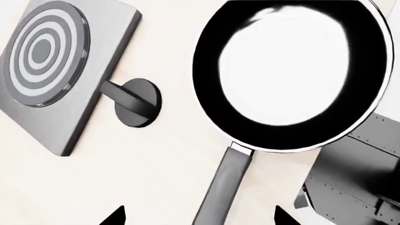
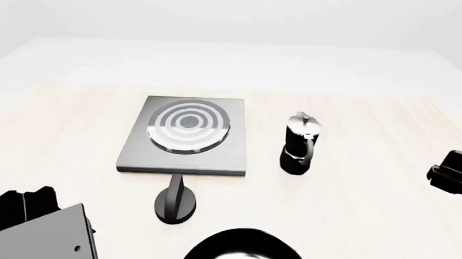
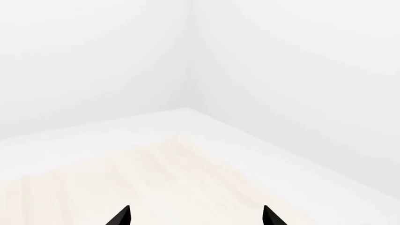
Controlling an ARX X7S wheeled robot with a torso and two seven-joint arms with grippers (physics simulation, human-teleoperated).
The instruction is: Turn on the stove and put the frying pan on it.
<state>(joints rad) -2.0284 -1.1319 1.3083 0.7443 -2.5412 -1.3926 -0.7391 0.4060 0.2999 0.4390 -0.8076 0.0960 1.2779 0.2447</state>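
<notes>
Grey stove [image 2: 186, 138] flat on table, black frying pan [image 1: 291, 75] just beside its knob [image 2: 175, 203]

I see a grey brushed-metal stove [image 2: 186, 140] with concentric silver and dark rings, and its knob [image 2: 175, 203] is plain black. The frying pan [image 1: 291, 75] is glossy black with a white glare inside, a thin pale rim and a dark handle. The moka pot [image 2: 299, 144] is black below, silver on top. My tabletop [image 2: 367, 197] is pale cream wood grain.
</notes>
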